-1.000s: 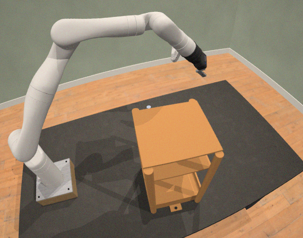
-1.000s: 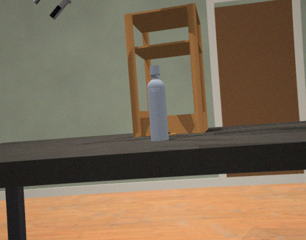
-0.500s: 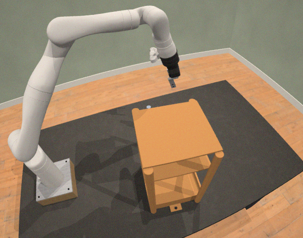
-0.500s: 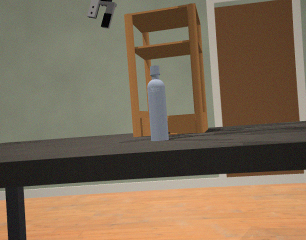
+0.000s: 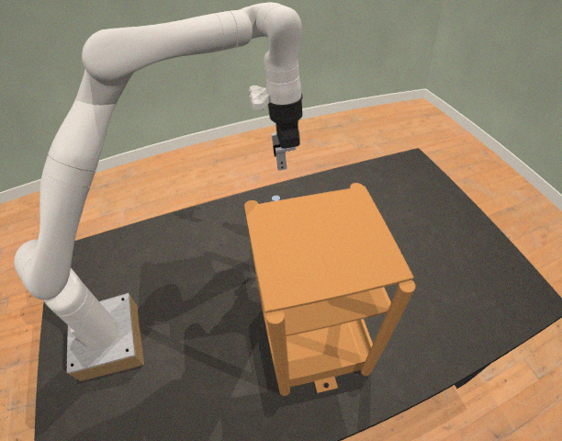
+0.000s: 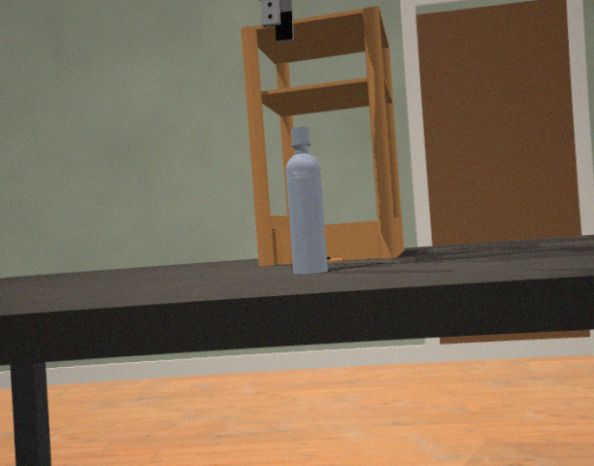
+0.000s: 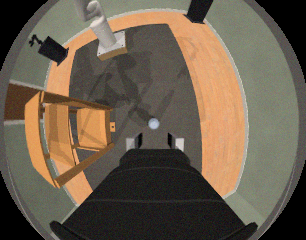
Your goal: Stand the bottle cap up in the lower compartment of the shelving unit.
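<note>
The pale blue bottle [image 6: 306, 211] stands upright, cap up, on the dark table [image 6: 186, 295], beside the orange shelving unit [image 6: 317, 95] [image 5: 319, 246]. In the top view only its cap [image 5: 275, 197] shows behind the unit's top shelf. In the wrist view the cap [image 7: 153, 123] appears as a small pale disc straight below, between the fingers. My gripper [image 5: 281, 163] [image 6: 277, 19] [image 7: 154, 138] points down, is open and empty, and hangs high above the bottle. The lower compartment [image 5: 326, 348] is empty.
The arm's base [image 5: 103, 348] stands on the table's left. The shelving unit [image 7: 67, 136] lies to the left in the wrist view. A brown door [image 6: 498, 125] is in the wall behind.
</note>
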Tool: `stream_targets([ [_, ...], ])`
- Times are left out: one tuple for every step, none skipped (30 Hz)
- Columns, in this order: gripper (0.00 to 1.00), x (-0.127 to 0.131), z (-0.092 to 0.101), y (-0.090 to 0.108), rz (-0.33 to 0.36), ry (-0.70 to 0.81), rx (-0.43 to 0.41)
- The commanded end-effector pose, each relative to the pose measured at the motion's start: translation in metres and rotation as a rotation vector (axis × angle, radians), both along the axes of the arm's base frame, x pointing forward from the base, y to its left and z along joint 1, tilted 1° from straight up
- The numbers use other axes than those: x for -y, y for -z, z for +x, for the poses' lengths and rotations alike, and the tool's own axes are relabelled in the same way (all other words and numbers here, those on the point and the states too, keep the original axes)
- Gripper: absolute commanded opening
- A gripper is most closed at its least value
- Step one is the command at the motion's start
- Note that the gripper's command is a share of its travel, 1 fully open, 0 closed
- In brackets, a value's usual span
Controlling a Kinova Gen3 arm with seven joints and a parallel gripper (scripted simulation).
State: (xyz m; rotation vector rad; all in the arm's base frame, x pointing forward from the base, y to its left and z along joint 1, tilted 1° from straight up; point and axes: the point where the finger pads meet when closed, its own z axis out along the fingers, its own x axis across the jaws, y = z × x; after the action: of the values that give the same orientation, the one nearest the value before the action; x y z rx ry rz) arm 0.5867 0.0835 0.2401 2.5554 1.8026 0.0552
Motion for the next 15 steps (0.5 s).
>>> stream_targets([
  [1.0,-0.0028,-0.0123,-0.0059,-0.003,-0.032,-0.03],
  [1.0,-0.0028,-0.0146,-0.0063,-0.004,-0.035,-0.036],
  [1.0,-0.0028,-0.0165,-0.0065,-0.004,-0.035,-0.042],
  [1.0,-0.0028,-0.0178,-0.0067,-0.004,-0.033,-0.046],
  [1.0,-0.0027,-0.0188,-0.0068,-0.004,-0.033,-0.048],
  [1.0,-0.0025,-0.0193,-0.0069,-0.005,-0.035,-0.05],
  [1.0,-0.0024,-0.0196,-0.007,-0.005,-0.035,-0.051],
  [1.0,-0.0023,-0.0198,-0.007,-0.005,-0.033,-0.051],
  [1.0,-0.0023,-0.0198,-0.007,-0.005,-0.033,-0.051],
  [1.0,-0.0023,-0.0198,-0.007,-0.005,-0.033,-0.051],
  [1.0,-0.0021,-0.0172,-0.0067,-0.005,-0.032,-0.044],
  [1.0,-0.0021,-0.0171,-0.0067,-0.005,-0.032,-0.044],
  [1.0,-0.002,-0.0171,-0.0067,-0.005,-0.032,-0.044],
  [1.0,-0.002,-0.0171,-0.0067,-0.005,-0.032,-0.044],
  [1.0,-0.002,-0.0171,-0.0067,-0.005,-0.032,-0.044],
])
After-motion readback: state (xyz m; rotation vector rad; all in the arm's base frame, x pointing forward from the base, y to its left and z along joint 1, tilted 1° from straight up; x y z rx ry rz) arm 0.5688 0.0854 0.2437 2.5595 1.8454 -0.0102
